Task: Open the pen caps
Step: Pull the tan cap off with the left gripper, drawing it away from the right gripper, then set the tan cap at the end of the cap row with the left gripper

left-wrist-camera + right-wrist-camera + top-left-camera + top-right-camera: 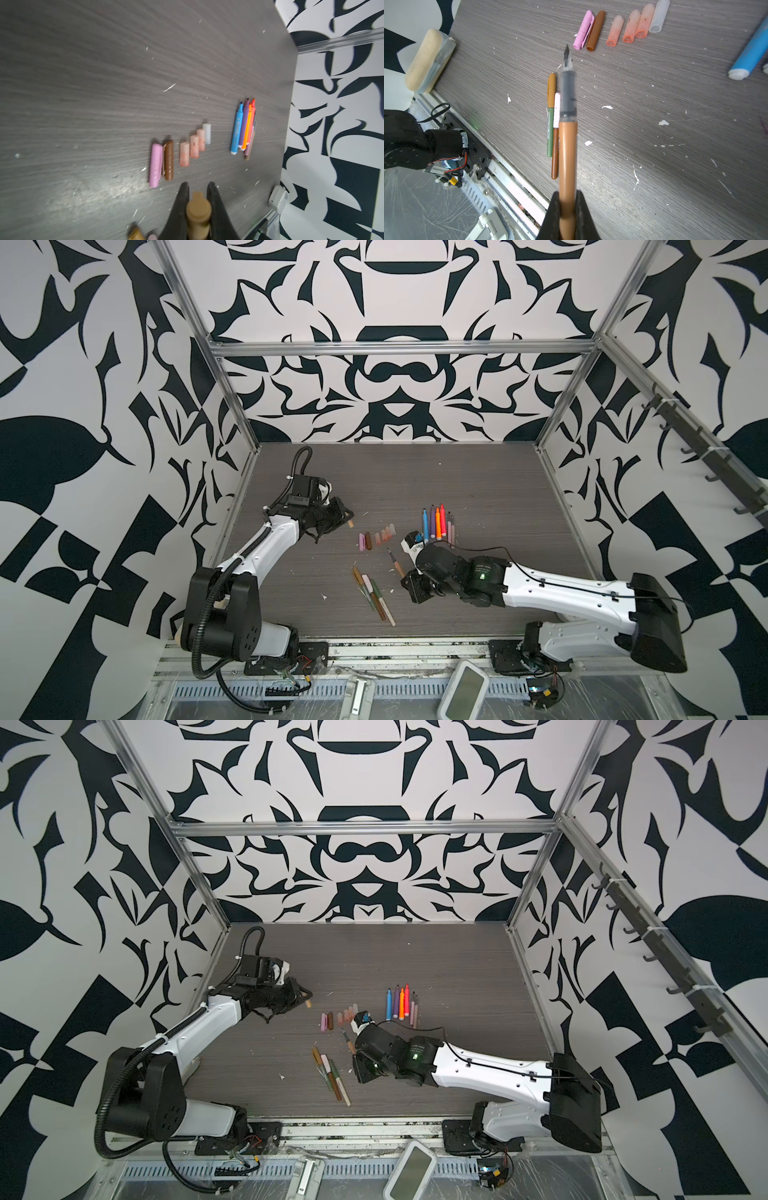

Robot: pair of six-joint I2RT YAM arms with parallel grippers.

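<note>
The tan plastic pen cap (198,214) was clamped between the fingers of your left gripper (198,187), over the grey wood-grain table (83,104), its lower end cut off by the frame edge. Loose caps lay in a row nearby: a pink cap (583,30), a brown cap (596,30), three translucent orange-pink caps (632,26), a clear cap (658,16). Your right gripper (567,193) was closed on a brown-barrelled fountain pen (566,149), nib bare, rear end hidden. You could not read the blurred print on the blue marker (235,133) or the label on the green pen (549,145).
</note>
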